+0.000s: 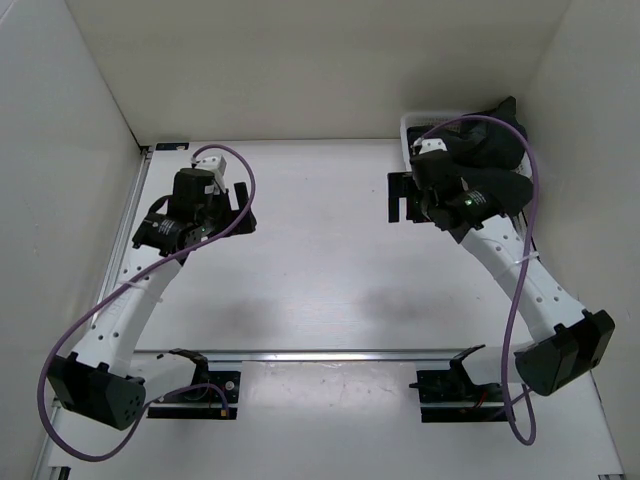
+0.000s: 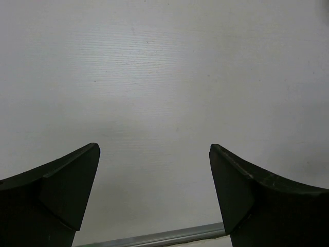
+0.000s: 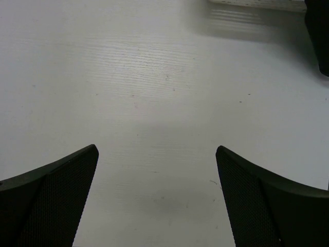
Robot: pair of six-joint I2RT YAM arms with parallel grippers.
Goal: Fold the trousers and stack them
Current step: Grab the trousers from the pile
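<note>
The black trousers [image 1: 492, 150] lie bunched in a heap in a white basket [image 1: 408, 126] at the back right corner, partly hidden by my right arm. A dark edge of the trousers [image 3: 320, 31] shows at the top right of the right wrist view. My right gripper [image 1: 400, 198] is open and empty over the bare table, just left of the basket; in its wrist view the right gripper [image 3: 157, 149] holds nothing. My left gripper [image 1: 243, 210] is open and empty over the table at the back left; its wrist view [image 2: 154, 149] shows only tabletop between the jaws.
White walls close in the table at the back and both sides. A metal rail [image 1: 320, 353] runs across the table near the arm bases. A metal strip [image 2: 154, 237] shows at the bottom of the left wrist view. The basket's edge [image 3: 257, 4] shows in the right wrist view.
</note>
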